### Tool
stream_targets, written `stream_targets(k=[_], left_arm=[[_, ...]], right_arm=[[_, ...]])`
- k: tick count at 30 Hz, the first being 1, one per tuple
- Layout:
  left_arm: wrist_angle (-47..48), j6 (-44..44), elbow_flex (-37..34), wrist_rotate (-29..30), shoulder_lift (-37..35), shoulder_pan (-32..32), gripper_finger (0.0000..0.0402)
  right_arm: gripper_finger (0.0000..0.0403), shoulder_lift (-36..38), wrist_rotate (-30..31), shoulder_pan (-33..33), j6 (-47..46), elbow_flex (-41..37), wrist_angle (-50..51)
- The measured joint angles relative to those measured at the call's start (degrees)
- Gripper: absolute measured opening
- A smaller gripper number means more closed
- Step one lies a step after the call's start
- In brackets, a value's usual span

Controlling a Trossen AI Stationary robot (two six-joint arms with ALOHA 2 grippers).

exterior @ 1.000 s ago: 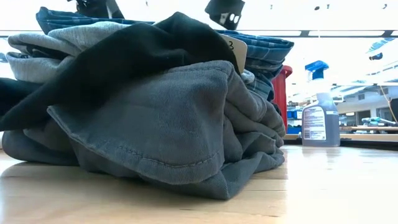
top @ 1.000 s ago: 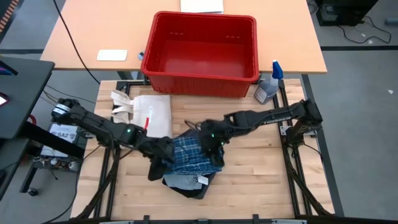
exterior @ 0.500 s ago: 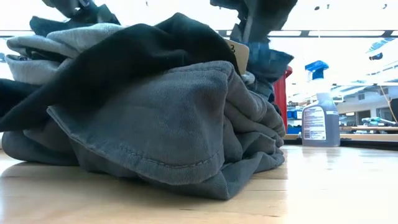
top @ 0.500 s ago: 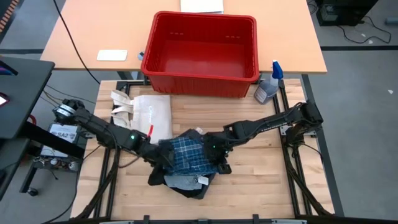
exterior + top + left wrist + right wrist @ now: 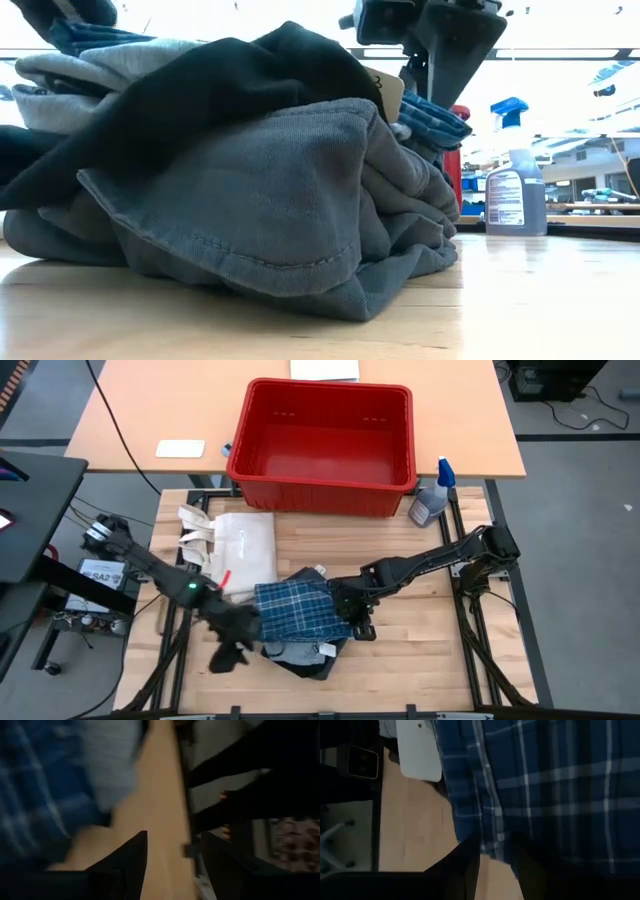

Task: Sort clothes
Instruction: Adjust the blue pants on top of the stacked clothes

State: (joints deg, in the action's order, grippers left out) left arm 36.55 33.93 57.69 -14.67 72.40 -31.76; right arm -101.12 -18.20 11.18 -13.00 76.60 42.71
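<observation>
The clothes lie in one pile in the middle of the table. The blue-and-white plaid piece is spread on top. The dark grey shorts rest on the wood, and a black piece is draped over them. My right gripper is low at the plaid's right edge, open by a narrow gap, with that edge between its fingers. My left gripper is open beside the pile's near-left side, over bare wood. My right gripper comes at the plaid piece's right edge slanting down from the table's right, one finger on either side of the hem. Whether the fingers touch the cloth, I cannot tell. The plaid lies on the pile.
A cream tote bag lies flat left of the pile, toward the far side. A red bin stands beyond the table's far edge, and a spray bottle stands at the far right corner. Bare wood shows right of the pile.
The plaid piece, held up between both grippers a second ago, has come down and now lies spread on the pile. Only the right gripper came down with it. The left one then left the plaid and moved toward the table's near-left. The right one stayed at the plaid's right edge.
</observation>
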Motion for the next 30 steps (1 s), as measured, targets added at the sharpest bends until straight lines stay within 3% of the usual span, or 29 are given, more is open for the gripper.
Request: stream_targets(k=[4, 9, 12, 16, 20, 24, 30], left_arm=[[1.4, 4.6, 0.0, 2.9, -4.4, -4.2, 0.0188], [4.1, 5.8, 0.0, 12.4, -8.4, -4.2, 0.0188], [4.4, 1.1, 0.0, 18.3, -9.2, -1.2, 0.0187], [4.6, -9.0, 0.0, 19.9, -9.4, 5.6, 0.0181], [4.9, -20.2, -0.9, 23.9, -9.9, 10.7, 0.016], [-4.3, -28.6, -9.3, 25.4, -13.8, 13.9, 0.0143], [-21.8, -30.7, -23.1, 23.3, -19.0, 18.6, 0.0137]], right_arm=[[0.0122, 0.1, -3.7, 0.0, -3.0, 0.5, 3.4], [0.0122, 2.7, -7.3, -0.8, -5.8, 6.4, 8.3], [0.0122, 4.7, -1.6, -1.7, -5.0, 9.6, 5.6], [0.0122, 5.7, 10.5, -3.6, -3.3, 9.9, -7.6], [0.0121, 4.7, 19.0, -8.2, -13.2, 8.3, -23.7], [0.0121, 3.2, 22.8, -11.3, -20.1, 7.9, -28.4], [0.0121, 2.7, 25.6, -13.9, -23.0, 8.0, -26.9]])
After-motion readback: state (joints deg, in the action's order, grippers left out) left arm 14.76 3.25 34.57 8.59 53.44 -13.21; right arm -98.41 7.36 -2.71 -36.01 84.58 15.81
